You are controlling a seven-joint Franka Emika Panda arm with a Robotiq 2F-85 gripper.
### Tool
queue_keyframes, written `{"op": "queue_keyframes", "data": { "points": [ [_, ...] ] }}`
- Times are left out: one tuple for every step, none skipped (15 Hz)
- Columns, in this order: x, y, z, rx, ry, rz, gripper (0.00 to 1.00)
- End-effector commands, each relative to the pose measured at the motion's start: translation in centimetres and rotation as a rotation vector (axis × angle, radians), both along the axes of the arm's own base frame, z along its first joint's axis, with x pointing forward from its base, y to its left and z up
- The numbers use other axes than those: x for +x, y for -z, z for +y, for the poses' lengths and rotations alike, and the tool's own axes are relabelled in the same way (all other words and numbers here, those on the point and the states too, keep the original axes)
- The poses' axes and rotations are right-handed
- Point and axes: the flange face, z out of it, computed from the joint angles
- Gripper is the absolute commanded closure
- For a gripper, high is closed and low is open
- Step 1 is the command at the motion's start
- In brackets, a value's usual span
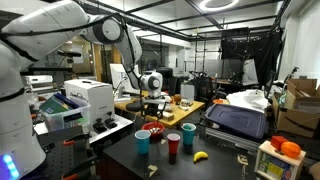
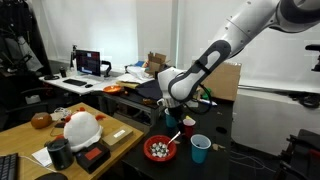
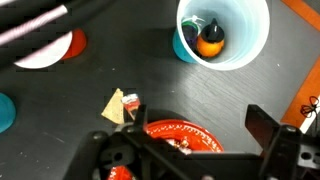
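My gripper (image 1: 152,103) hangs open and empty over a dark table with cups on it; it also shows in an exterior view (image 2: 173,113). In the wrist view the two black fingers (image 3: 196,126) stand apart above a red bowl (image 3: 185,134) with small pieces in it. The bowl appears in both exterior views (image 1: 155,130) (image 2: 160,150). A light blue cup (image 3: 222,30) with an orange item inside stands beyond the bowl. A small red and white packet (image 3: 120,105) lies beside the bowl.
A blue cup (image 1: 142,139), a red cup (image 1: 173,143), a teal cup (image 1: 188,133) and a banana (image 1: 200,156) share the dark table. A white box (image 1: 85,100) and a black case (image 1: 238,120) flank it. A wooden desk holds a white helmet-like object (image 2: 82,128).
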Motion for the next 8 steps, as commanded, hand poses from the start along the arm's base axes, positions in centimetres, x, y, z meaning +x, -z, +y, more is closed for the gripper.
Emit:
{"op": "queue_keyframes", "data": {
  "points": [
    [0.9,0.4,-0.7,-0.045,-0.081,-0.022,0.0],
    [1.0,0.6,-0.9,-0.059,-0.096,-0.027,0.0],
    [1.0,1.1,-1.1,-0.075,-0.112,-0.031,0.0],
    [1.0,1.5,-1.2,-0.093,-0.123,-0.037,0.0],
    [0.9,2.3,-1.4,-0.099,-0.132,-0.029,0.0],
    [0.8,3.0,-1.4,-0.108,-0.14,-0.032,0.0],
    [0.9,3.4,-1.0,-0.098,-0.122,-0.05,0.0],
    [0.9,3.4,-0.5,-0.082,-0.129,-0.062,0.0]
  ]
}}
